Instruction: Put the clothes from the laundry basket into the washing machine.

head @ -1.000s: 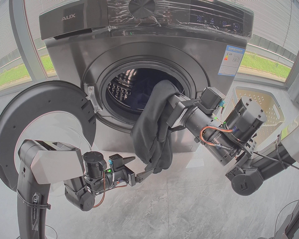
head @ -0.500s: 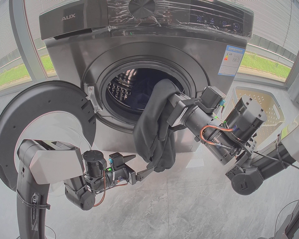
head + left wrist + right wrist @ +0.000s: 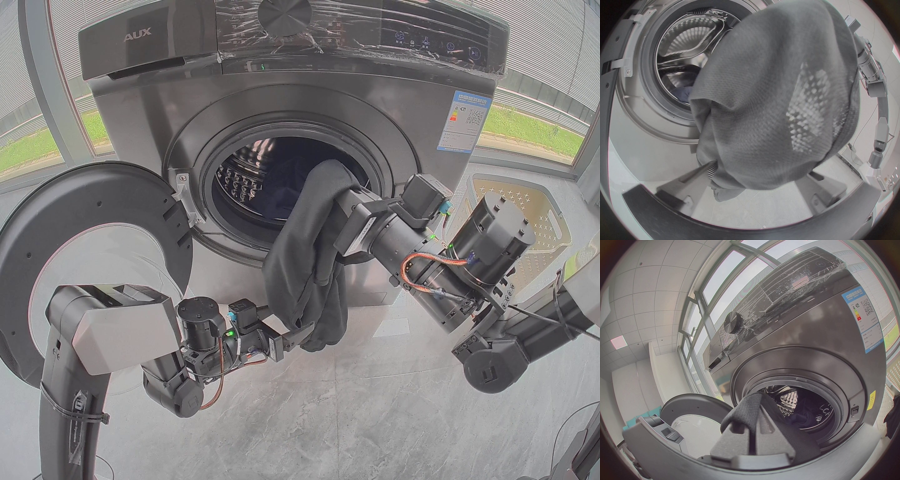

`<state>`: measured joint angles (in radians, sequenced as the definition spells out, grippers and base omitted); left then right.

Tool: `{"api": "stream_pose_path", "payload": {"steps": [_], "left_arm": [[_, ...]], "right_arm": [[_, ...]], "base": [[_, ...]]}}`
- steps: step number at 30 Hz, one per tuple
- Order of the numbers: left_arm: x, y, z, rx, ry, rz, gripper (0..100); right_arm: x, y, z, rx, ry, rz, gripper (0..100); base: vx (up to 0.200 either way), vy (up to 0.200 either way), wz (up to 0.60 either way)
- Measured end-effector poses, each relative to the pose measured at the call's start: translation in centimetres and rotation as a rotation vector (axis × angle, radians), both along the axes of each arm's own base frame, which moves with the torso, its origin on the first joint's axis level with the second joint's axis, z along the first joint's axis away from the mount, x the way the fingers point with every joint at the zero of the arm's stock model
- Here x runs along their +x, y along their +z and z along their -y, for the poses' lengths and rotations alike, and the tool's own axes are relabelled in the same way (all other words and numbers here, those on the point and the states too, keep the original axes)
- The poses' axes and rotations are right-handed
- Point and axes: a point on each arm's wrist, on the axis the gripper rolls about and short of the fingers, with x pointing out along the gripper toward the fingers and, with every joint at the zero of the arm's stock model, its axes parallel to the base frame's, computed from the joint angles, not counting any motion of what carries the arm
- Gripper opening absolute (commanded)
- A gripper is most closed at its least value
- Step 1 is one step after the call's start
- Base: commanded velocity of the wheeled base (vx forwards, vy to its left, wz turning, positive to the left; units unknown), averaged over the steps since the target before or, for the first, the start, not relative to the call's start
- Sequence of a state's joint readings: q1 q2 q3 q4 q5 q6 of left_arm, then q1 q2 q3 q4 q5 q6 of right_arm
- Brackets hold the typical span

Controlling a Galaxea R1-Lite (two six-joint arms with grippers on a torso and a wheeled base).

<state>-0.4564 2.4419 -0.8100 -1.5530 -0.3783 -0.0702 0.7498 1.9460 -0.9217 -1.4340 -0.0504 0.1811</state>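
Observation:
A dark grey garment (image 3: 306, 262) hangs from my right gripper (image 3: 342, 187) at the mouth of the washing machine (image 3: 300, 119), its top at the drum opening (image 3: 262, 181) and its lower end dangling near the floor. In the right wrist view, my right gripper (image 3: 753, 427) is shut on the garment (image 3: 747, 405), which drapes over its fingers. My left gripper (image 3: 292, 331) is open at the garment's lower end. The left wrist view shows the garment (image 3: 775, 103) between the spread fingers (image 3: 703, 170), touching one. Dark clothes (image 3: 806, 415) lie inside the drum.
The round door (image 3: 94, 237) stands swung open at the left, close to my left arm. A beige laundry basket (image 3: 550, 231) stands on the floor to the right of the machine, behind my right arm. Grey tiled floor (image 3: 375, 412) spreads in front.
My left gripper has moved right and slightly up, from just left of the garment's lower end to around it. The right gripper and the garment's top have barely moved.

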Motion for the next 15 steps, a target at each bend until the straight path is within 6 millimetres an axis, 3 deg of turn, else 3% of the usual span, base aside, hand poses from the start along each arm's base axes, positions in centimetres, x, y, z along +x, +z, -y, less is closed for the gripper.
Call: {"api": "stream_pose_path", "payload": {"steps": [9,15], "left_arm": [[0.4,-0.1,-0.2,-0.001,0.030,0.006,0],[0.2,1.0,-0.4,-0.017,0.035,0.016,0]], "right_arm": [[0.0,-0.1,0.1,-0.002,-0.002,-0.003,0],[0.1,-0.1,0.2,0.000,-0.004,-0.004,0]], "base": [[0.000,0.000,0.00],[0.000,0.000,0.00]]}}
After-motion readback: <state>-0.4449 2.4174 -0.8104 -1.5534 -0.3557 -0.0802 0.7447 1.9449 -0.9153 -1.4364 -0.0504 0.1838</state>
